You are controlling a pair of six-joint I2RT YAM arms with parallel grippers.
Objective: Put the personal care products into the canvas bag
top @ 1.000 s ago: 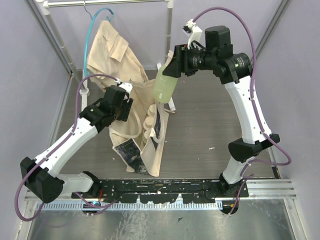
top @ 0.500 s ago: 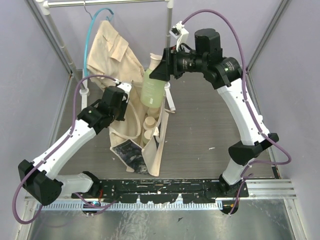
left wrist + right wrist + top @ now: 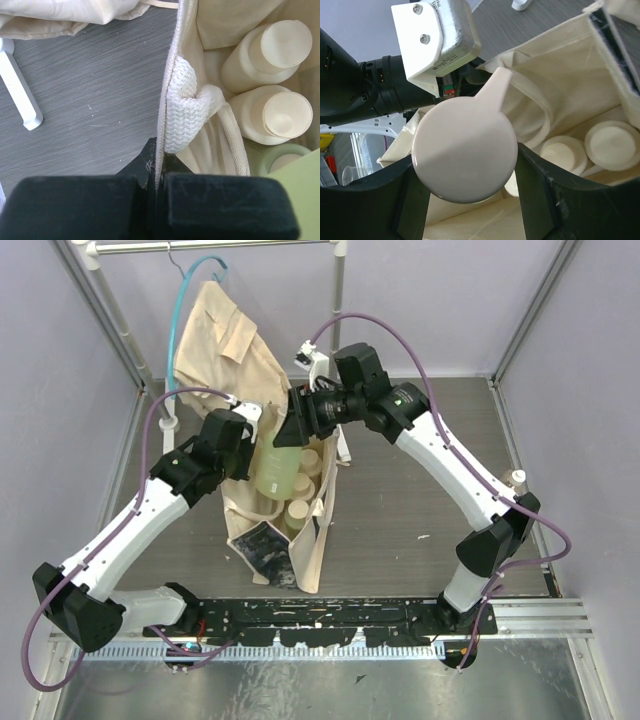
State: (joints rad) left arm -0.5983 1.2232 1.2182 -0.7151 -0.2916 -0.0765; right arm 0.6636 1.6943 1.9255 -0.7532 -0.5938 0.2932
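A tan shirt [image 3: 225, 340] hangs on a teal hanger [image 3: 177, 315] at upper left of the top view, under a white rail [image 3: 215, 246]; a white rack foot [image 3: 17, 85] lies on the grey wood-grain tabletop [image 3: 420, 480]; a black slotted rail [image 3: 320, 615] crosses the bottom; lilac walls [image 3: 50, 390] close the sides.

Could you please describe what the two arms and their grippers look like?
The left arm and right arm have white shells, black joints and a purple cable looping along each. The left gripper and right gripper are black and blocky.
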